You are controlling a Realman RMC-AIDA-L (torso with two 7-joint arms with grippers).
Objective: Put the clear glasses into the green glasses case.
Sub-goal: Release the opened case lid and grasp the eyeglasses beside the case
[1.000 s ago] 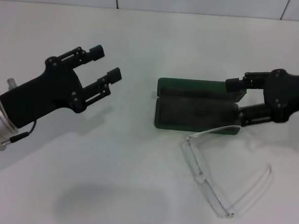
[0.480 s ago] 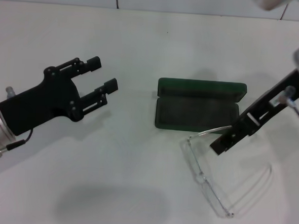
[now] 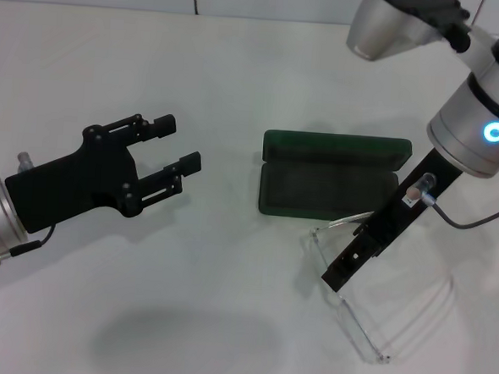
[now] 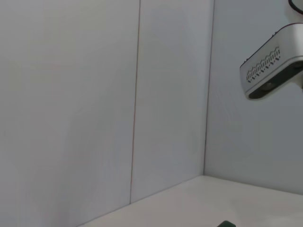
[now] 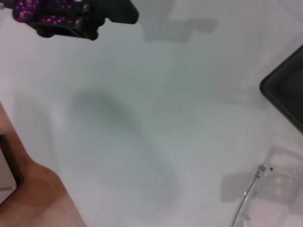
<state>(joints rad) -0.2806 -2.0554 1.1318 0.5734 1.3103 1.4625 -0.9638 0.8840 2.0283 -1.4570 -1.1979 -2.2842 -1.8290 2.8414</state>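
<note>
The right tool (image 3: 339, 276), its opening hidden, hangs over the clear glasses (image 3: 352, 316); a skewed descent could skid them from the green glasses case (image 3: 330, 185). The left tool (image 3: 178, 143) waits spread.

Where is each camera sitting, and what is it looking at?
Head view: up on the robot's head, looking down at the table, the open green glasses case, the clear glasses and both hands: left hand, right hand.
Left wrist view: faces the wall.
Right wrist view: looks down at the table.
Shared: case and glasses show in the head and right wrist views.
</note>
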